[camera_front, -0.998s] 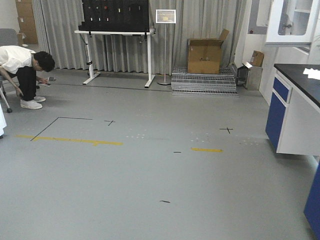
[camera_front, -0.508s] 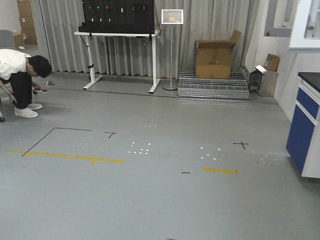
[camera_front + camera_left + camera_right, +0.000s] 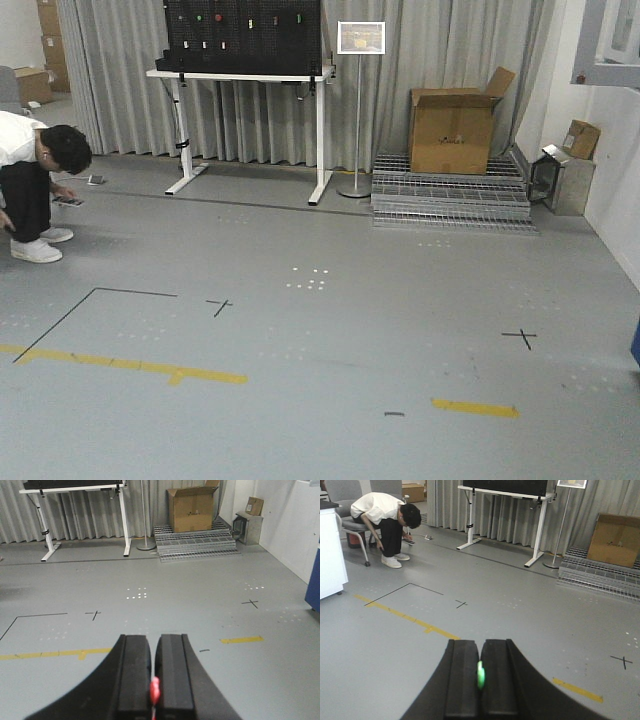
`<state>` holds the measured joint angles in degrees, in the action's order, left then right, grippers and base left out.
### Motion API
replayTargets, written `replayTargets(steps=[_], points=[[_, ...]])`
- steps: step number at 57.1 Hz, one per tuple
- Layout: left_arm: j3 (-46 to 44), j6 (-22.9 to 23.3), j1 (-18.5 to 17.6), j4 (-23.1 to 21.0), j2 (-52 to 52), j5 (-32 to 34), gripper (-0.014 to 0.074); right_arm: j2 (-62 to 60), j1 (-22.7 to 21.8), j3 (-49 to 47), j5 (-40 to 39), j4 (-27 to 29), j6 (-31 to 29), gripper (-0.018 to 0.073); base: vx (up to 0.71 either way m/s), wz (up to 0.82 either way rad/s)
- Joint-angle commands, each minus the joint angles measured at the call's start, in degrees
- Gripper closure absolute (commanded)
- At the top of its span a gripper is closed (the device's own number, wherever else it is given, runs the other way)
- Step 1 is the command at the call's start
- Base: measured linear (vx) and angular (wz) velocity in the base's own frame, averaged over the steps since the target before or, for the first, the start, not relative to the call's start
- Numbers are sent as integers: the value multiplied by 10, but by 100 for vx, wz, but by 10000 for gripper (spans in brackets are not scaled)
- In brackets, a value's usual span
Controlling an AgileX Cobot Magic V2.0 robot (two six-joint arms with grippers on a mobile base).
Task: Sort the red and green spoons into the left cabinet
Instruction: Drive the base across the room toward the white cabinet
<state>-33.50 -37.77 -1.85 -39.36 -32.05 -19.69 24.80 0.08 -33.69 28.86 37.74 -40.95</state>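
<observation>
Red spoon (image 3: 155, 690): pinched between black fingers (image 3: 134, 670) of left gripper (image 3: 154, 647), fingers almost shut, only a sliver of spoon showing. Green spoon (image 3: 480, 675): clamped likewise in right gripper (image 3: 480, 650), fingers near-touching. Both held above grey floor (image 3: 175, 595). Print on cardboard box (image 3: 192, 509) and stand sign (image 3: 361, 38): illegible.

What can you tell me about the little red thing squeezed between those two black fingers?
Only a small, shiny red sliver of the thin red plastic spoon shows. It stands nearly upright in the narrow gap between the two black fingers of the left gripper, which are shut on it and touch it on both sides. Its bowl and most of its handle are hidden, so its full shape cannot be told.
</observation>
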Motion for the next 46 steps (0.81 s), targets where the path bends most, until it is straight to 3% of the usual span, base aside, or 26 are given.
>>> replayTargets(steps=[1,46], points=[[-16,5,-5,-14,1,34,597,3,-2,-16,-38,14,-6,562,67,-1],[-16,5,-5,-14,1,35,597,3,-2,-16,-34,14,-6,562,65,-4]])
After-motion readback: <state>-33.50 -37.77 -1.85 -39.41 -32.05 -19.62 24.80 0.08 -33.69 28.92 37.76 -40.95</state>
